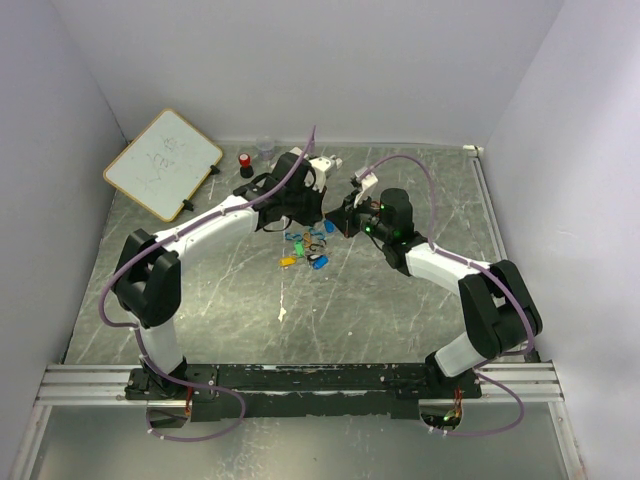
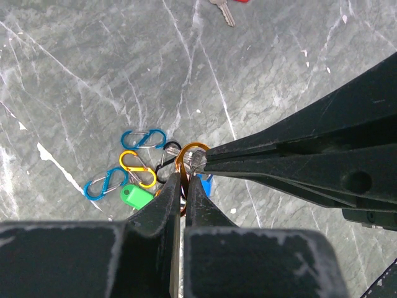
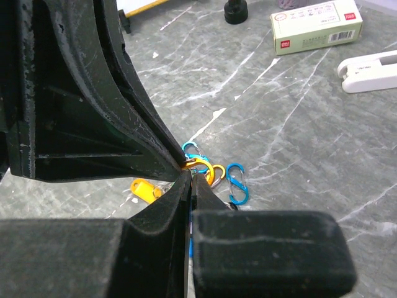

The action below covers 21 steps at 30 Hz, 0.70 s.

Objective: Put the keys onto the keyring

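Note:
The keys lie in a heap (image 1: 305,250) mid-table with several S-shaped clips. The heap holds a green tag (image 2: 136,196), a blue tag (image 2: 206,184), a yellow tag (image 3: 144,188), and blue (image 2: 144,138), yellow (image 2: 138,169) and black (image 2: 167,154) clips. My left gripper (image 2: 183,177) is shut on an orange clip (image 2: 188,150), held well above the heap. My right gripper (image 3: 191,177) is shut tip to tip against it, pinching a small silver ring (image 2: 197,159) at that clip. The grippers meet in the top view, left (image 1: 322,222) and right (image 1: 336,226).
A metal key with a red head (image 2: 222,9) lies apart from the heap. A white box (image 3: 316,25), a white block (image 3: 372,71) and a red-capped black cylinder (image 1: 245,162) stand at the back. A whiteboard (image 1: 163,162) leans at the back left.

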Motion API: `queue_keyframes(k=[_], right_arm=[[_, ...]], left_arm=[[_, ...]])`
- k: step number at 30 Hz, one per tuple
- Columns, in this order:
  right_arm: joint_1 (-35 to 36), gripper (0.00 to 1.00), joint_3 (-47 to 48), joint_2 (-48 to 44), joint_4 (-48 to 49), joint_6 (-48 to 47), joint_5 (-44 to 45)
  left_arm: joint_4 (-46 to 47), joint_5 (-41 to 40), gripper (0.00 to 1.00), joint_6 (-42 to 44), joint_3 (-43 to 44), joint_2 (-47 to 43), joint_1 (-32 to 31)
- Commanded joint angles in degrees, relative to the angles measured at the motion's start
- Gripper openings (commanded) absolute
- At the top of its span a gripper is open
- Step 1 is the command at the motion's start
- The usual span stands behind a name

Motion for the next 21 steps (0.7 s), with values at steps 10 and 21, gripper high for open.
queue_keyframes(k=[10,21], right_arm=[[-0.27,0.00,-1.05,-0.83,0.61,-0.19,0.97],[-0.28,0.00,-1.42,-1.00,0.50,-0.14,1.15]], left_arm=[[-0.84,0.89,0.07,-1.54,3.39,0.93,0.04],[-1.02,0.93,0.07,-1.95,4.10,1.37,0.26]])
